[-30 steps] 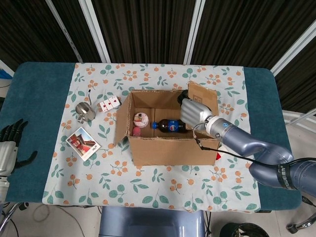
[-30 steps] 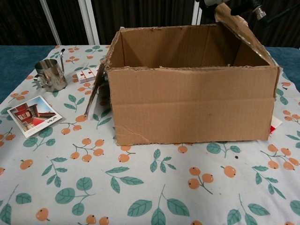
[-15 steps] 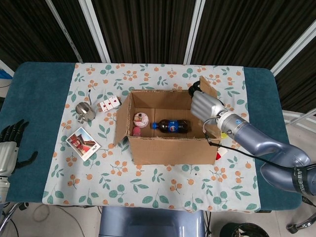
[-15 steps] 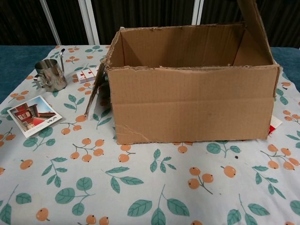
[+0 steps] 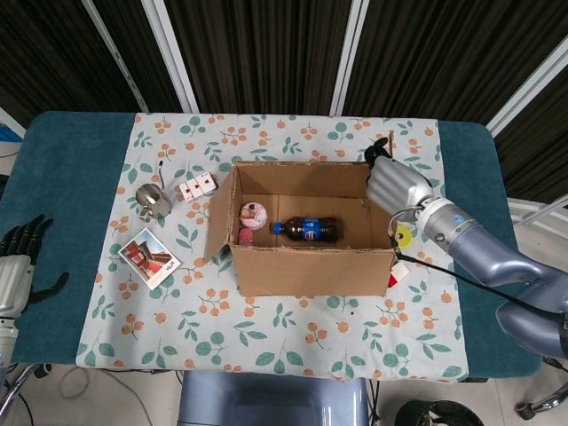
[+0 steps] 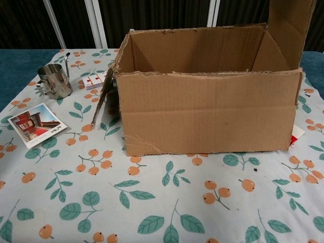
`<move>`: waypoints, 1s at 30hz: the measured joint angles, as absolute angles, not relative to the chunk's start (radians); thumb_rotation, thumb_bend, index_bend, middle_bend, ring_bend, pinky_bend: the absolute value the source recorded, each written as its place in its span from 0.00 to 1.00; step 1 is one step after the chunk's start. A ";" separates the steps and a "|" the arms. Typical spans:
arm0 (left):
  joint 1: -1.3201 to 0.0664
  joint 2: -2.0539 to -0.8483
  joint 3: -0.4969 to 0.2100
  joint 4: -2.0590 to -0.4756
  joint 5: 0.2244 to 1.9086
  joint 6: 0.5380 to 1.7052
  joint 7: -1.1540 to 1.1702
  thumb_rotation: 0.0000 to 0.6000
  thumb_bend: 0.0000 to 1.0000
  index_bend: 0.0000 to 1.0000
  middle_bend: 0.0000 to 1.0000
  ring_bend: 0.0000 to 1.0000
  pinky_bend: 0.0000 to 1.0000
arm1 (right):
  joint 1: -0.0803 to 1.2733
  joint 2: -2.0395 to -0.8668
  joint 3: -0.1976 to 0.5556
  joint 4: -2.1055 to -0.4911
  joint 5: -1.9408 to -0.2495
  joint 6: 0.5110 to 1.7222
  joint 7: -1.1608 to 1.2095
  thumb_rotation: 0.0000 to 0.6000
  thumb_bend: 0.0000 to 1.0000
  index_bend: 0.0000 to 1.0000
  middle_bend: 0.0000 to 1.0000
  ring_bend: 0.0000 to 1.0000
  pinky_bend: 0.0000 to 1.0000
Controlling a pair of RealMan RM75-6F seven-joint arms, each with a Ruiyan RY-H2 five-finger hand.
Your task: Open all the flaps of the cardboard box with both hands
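The cardboard box [image 5: 306,266] [image 6: 207,111] stands mid-table, its top uncovered. My right hand [image 5: 398,186] is at the box's right end and grips the upper edge of the right flap [image 5: 388,144] [image 6: 289,25], which stands nearly upright. The left flap [image 5: 219,222] [image 6: 104,98] hangs outward and down. A cola bottle [image 5: 306,229] and a pink-and-white item [image 5: 253,216] lie inside. My left hand [image 5: 19,248] hovers over the table's left end, fingers apart, holding nothing. Neither hand shows in the chest view.
A metal cup [image 5: 153,201] [image 6: 53,81], a red-and-white card pack [image 5: 195,186] [image 6: 95,81] and a postcard [image 5: 148,257] [image 6: 35,124] lie left of the box. A yellow item [image 5: 404,236] and a red one [image 5: 391,280] sit at its right side.
My right hand has moved right and back from over the box, swinging the right flap from slanting over the opening to nearly upright. The left hand has not moved.
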State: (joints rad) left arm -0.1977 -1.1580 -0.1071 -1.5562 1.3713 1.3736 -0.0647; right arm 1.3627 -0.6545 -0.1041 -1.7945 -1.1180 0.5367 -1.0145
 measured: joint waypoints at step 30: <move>-0.197 -1.163 -0.108 -1.555 1.371 1.371 -0.059 1.00 0.27 0.00 0.00 0.00 0.01 | 1.214 -0.502 -0.074 -1.798 -1.211 0.517 -0.965 1.00 0.48 0.32 0.32 0.15 0.23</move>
State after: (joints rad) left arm -0.1968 -1.1626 -0.1083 -1.5554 1.3714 1.3709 -0.0586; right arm 1.2140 -0.5022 -0.0744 -1.7984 -1.2108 0.5175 -0.9655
